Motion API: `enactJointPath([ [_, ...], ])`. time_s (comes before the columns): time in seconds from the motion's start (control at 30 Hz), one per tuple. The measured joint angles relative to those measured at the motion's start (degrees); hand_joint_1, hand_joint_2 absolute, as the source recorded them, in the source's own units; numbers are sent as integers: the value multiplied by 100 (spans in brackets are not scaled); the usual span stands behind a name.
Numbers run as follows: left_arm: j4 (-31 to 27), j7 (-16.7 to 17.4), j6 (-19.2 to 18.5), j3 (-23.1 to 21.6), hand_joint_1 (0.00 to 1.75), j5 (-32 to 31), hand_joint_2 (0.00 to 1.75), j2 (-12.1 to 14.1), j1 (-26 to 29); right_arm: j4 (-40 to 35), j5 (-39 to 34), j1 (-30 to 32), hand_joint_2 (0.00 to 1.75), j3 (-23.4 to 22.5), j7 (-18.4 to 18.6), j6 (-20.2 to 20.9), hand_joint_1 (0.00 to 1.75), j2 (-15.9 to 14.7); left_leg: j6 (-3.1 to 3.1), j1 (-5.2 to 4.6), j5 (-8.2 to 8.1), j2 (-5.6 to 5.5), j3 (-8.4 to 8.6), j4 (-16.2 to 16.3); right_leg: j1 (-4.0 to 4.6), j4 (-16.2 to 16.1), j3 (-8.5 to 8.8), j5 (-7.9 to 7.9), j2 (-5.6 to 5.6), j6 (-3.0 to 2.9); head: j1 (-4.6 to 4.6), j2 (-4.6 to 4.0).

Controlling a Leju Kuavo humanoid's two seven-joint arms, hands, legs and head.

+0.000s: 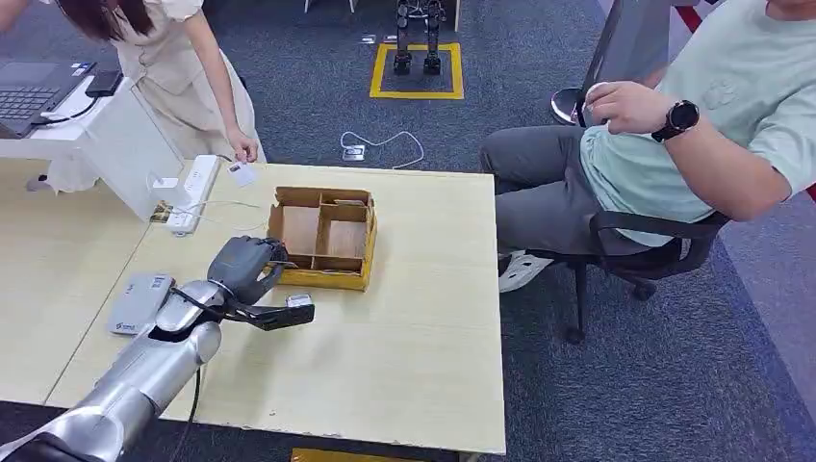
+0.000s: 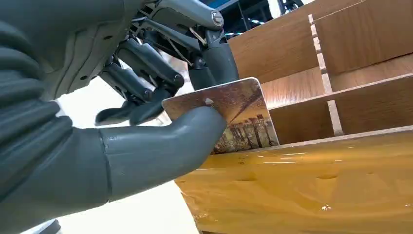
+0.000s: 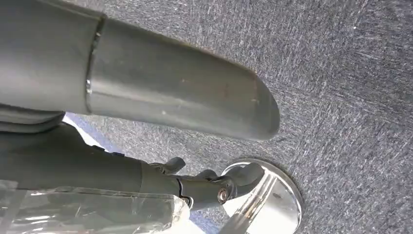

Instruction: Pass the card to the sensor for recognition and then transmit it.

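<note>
A: Status on the left hand (image 1: 248, 268)?

B: Thumb and fingers pinching the card (image 2: 229, 114), just at the near-left wall of the wooden divider box (image 1: 325, 237). Card looks freshly lifted, or just about clear of the box.

A: So which step?

B: I'd call it pick done, sensor pass not yet started. The grey flat device (image 1: 140, 301) at about 9 o'clock from the hand is my guess for the sensor, on the surface (image 1: 414, 318) well apart from the box.

A: Next move?

B: Swing the card toward 9 o'clock, bring its face flat over that device, hold for the read. Then hand it on. A person (image 1: 183, 67) at 12 o'clock has a hand at the far edge, holding a small white card or tag.

A: Right hand (image 3: 195, 107)?

B: Hanging over the carpet. Can't tell from the wrist view whether the fingers are apart or curled.

A: Risk?

B: Pinch is near one card edge, so it could pivot in transit.
</note>
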Motion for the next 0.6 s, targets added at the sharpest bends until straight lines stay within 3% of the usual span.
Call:
enactJointPath([
  [0.43, 2, -9, 20, 0, 175, 2, 175, 0, -5, 0, 0, 0, 0, 0, 0, 0, 0, 0, 0, 0, 0, 0, 0, 0, 0, 0, 0, 0, 0, 0, 0, 0],
  [0.6, -18, 53, 282, 105, 175, 68, 175, -9, -80, 0, -7, 2, 0, 0, 2, -2, 0, 0, 0, 0, 1, 0, 1, 1, 0, 0, -1, 0, 0, 0, 0, 0],
])
